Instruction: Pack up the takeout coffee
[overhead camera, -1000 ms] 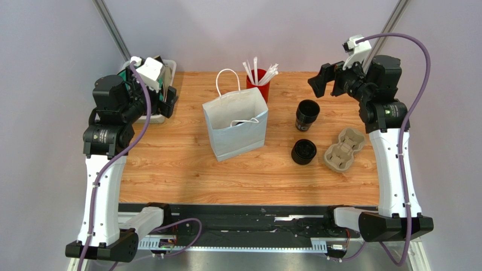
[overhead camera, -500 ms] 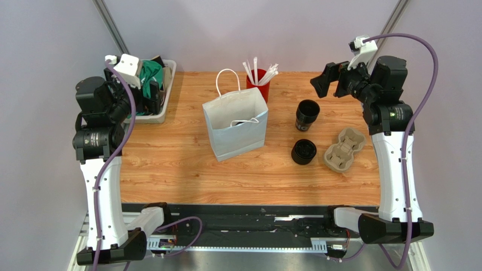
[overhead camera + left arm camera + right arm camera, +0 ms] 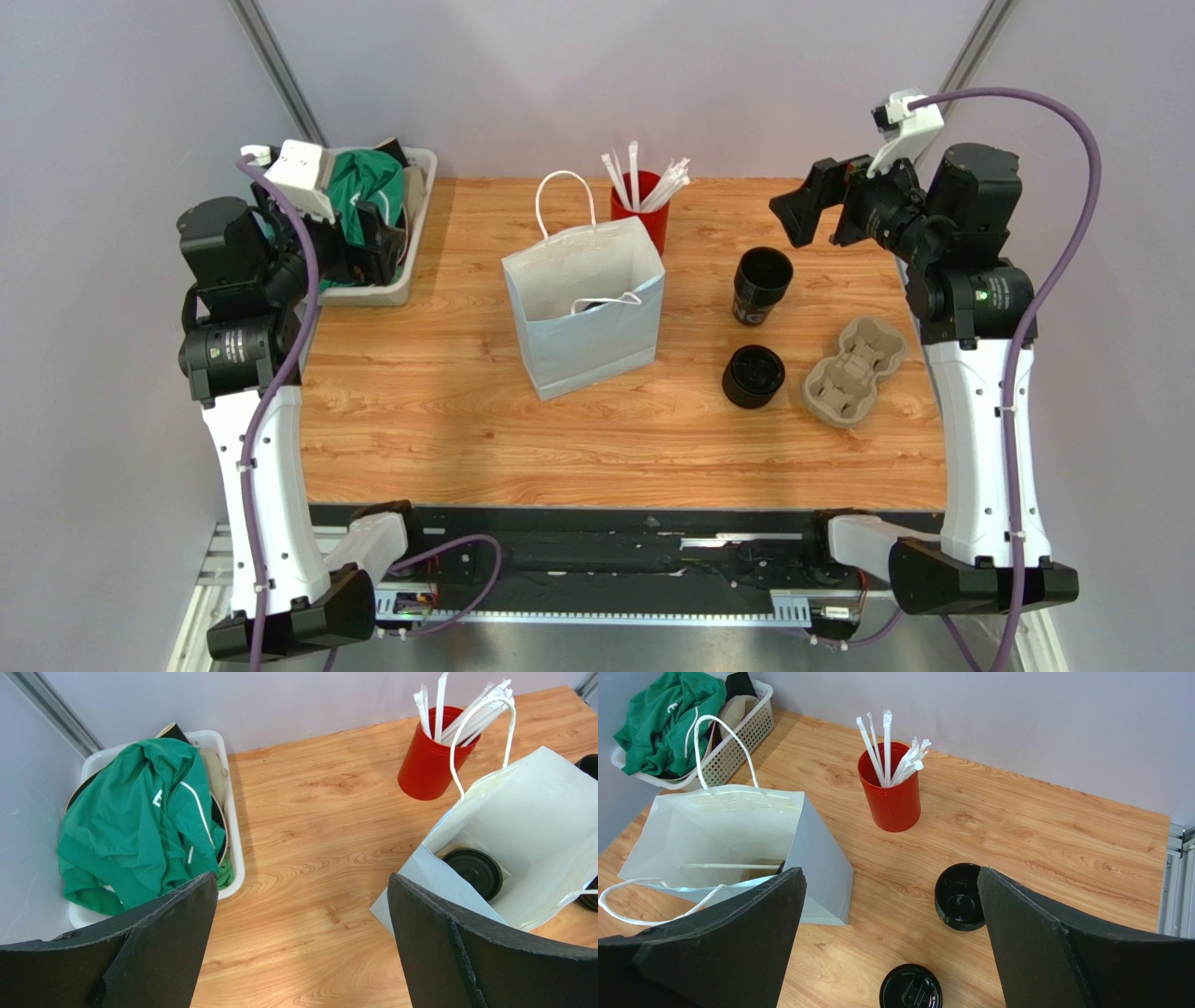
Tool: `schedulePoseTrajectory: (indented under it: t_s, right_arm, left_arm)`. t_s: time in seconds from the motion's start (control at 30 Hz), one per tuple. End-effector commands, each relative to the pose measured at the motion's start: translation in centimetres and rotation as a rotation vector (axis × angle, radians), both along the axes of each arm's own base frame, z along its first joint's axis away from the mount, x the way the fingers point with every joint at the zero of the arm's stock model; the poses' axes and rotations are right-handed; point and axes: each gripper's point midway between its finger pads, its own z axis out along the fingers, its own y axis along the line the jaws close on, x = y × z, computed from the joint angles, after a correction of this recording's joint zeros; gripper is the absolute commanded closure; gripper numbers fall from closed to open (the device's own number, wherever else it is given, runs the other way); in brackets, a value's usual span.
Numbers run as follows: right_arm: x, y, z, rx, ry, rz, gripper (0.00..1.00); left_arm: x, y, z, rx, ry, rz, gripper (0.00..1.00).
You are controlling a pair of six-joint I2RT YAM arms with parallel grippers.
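Three black coffee cups show. One with a lid [image 3: 475, 873] stands inside the white paper bag [image 3: 582, 315]. One with a lid [image 3: 753, 375] stands on the table right of the bag, also in the right wrist view [image 3: 911, 988]. A third cup [image 3: 762, 284] stands behind it, and its top looks open in the right wrist view [image 3: 959, 897]. My left gripper [image 3: 368, 231] is open and empty, high over the table's left edge by the basket; its wrist view [image 3: 302, 882] shows the basket, the red cup and the bag. My right gripper [image 3: 802, 196] is open and empty, high above the back right; it also shows in its wrist view [image 3: 891, 875].
A red cup of white straws [image 3: 640, 217] stands behind the bag. A brown pulp two-slot carrier [image 3: 852, 370] lies at the right. A white basket [image 3: 397, 287] with a green cloth [image 3: 140, 833] sits at the back left corner.
My left arm has drawn back a little to the left, uncovering more of the green cloth. My right arm has shifted slightly right. Both grippers stay open. The cups and bag have not moved.
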Motion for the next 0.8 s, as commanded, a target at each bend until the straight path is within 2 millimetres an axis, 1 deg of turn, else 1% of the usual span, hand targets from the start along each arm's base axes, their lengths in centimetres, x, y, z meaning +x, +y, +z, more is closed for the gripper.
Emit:
schedulePoseTrajectory:
  t_s: [0.0,0.4,0.77]
  right_arm:
    - [-0.7,0.3,1.4,0.018,-0.028,0.018,0.01]
    - [-0.4,0.0,1.1,0.037,-0.018,-0.017,0.03]
    - [-0.4,-0.2,1.2,0.033,-0.023,-0.029,0.04]
  left_arm:
    - [-0.5,-0.3,0.9,-0.016,-0.035,-0.011,0.01]
    - [-0.3,0.1,0.2,-0.011,-0.027,0.003,0.01]
    - [-0.2,-0.1,-0.1,-0.015,-0.022,-0.008,0.01]
